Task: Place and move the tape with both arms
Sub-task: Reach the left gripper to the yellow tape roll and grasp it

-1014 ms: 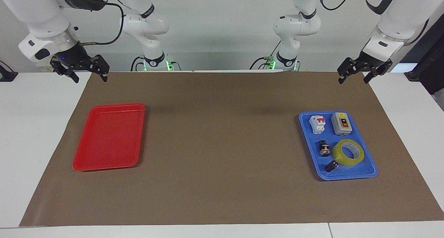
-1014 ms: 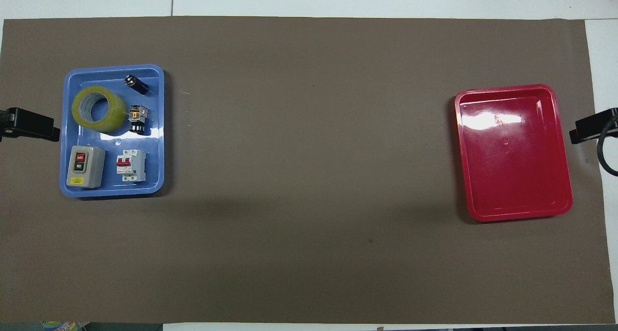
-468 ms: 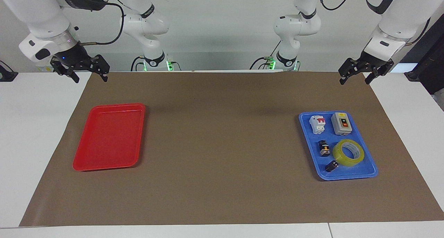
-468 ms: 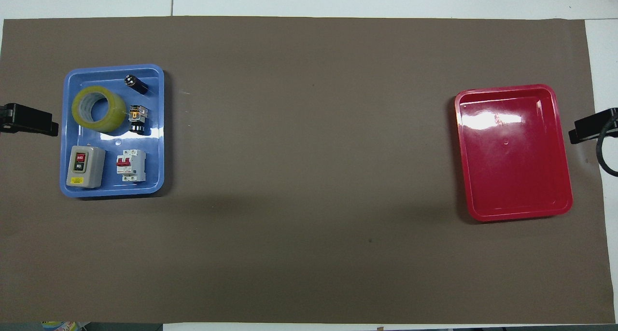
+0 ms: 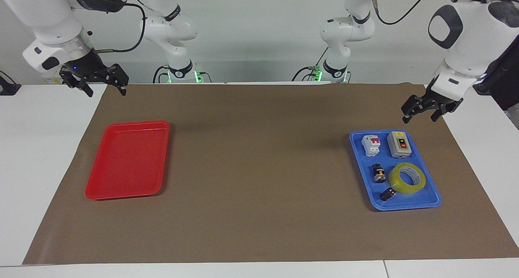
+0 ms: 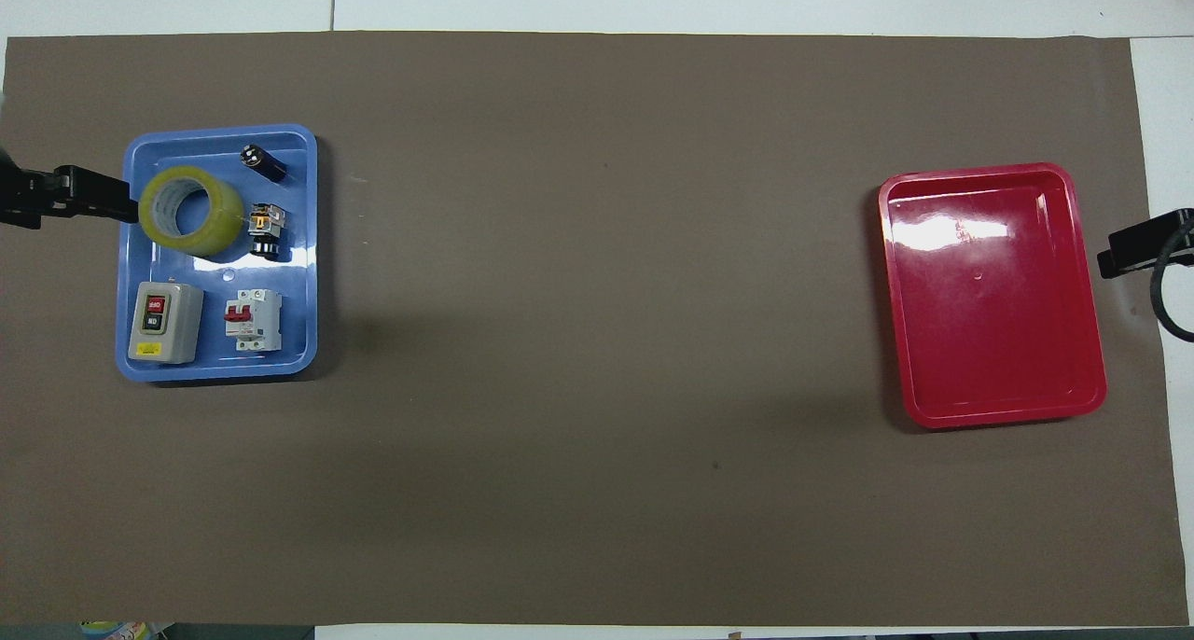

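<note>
Oddly, tape [image 5: 407,178] (yellow) shows no readable label.

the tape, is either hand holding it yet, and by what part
Nothing is held. The tape lies in the blue tray. The left hand hangs open in the air above the mat beside the tray; the right hand waits open.

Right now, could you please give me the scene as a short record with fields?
tape: lying flat in blue tray, toward the left arm's end
also in blue tray: switch box, breaker, two small black parts
red tray: nothing in it, toward the right arm's end
left gripper: open, raised beside blue tray
right gripper: open, waiting
</note>
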### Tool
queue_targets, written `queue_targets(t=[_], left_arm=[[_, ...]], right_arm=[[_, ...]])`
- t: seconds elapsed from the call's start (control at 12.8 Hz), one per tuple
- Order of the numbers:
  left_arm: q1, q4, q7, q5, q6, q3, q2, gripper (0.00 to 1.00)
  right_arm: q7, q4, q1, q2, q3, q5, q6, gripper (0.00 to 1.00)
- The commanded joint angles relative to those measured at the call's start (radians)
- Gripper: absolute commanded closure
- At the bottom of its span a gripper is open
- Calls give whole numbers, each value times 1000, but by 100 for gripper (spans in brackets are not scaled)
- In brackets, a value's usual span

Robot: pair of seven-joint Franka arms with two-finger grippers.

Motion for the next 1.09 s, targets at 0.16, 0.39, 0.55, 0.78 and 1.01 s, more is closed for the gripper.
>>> queue_targets(t=[0.16,0.39,0.55,0.78,1.01], left_arm=[[76,-37,18,-25,214,0,143,0],[133,-152,18,-25,406,0,159,0],[138,-186,5,-25,452,-2,166,0],[103,-189,-84,-25,477,-2,200,0],[104,-218,-87,-25,560,-2,227,0]], right_arm=[[-7,-16,-8,-6,6,15,19,0],[-7,-16,-8,-7,6,15,19,0],[-7,-16,-6,-6,6,15,19,0],[-7,-16,-6,-8,6,15,19,0],[-5,-16,-6,-8,6,15,19,0]])
